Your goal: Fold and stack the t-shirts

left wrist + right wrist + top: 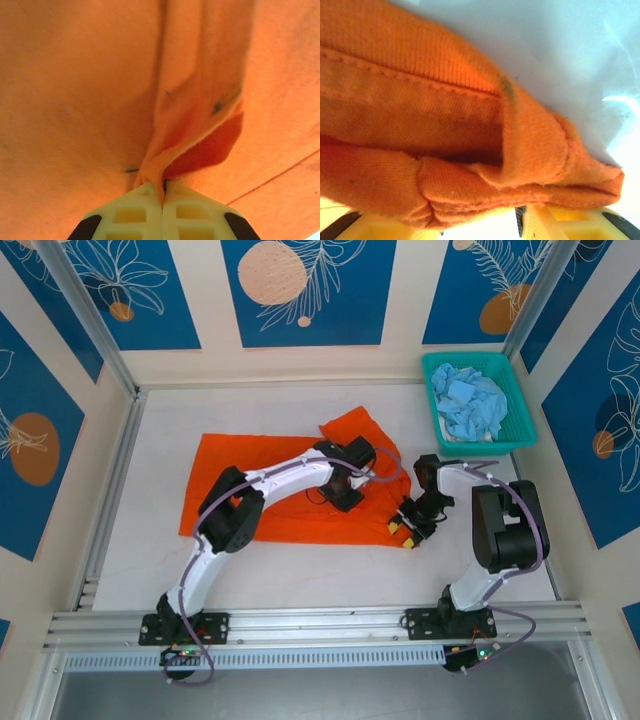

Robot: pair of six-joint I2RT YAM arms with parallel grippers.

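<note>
Top view, orange t-shirt (250, 455): it lies spread across the middle of the white table (300, 410), with its right end rumpled and a flap turned up towards the far side.
Top view, blue t-shirts (472, 405): they sit crumpled in the teal mesh basket (436, 390) at the far right corner, well apart from the work.
Top view, left gripper (345, 497): we see it down on the cloth near the shirt's right end.
Top view, right gripper (405, 528): it is low at the near right corner of the orange shirt.
Left wrist view, left gripper (164, 187): the jaws are clenched together on a thin ridge of the orange t-shirt (75, 100), and the cloth fans away from the pinch in a long crease.
Right wrist view, right gripper (485, 225): the jaws stand well apart with an empty gap between them, the orange t-shirt (420, 125) at their tips, hem and seam bunched in layers; we judge it not grasped, though the contact itself is partly hidden.
Step in hand: we judge this the first fold of the orange shirt, with only the left arm holding the cloth and the right one resting on its right end.
How to do it well: we would lift the left pinch and carry it over, keeping the edge taut so that no slack bunches.
Caution: the right gripper has no hold on the layers, so we would check that the fold lands flat before letting go.
</note>
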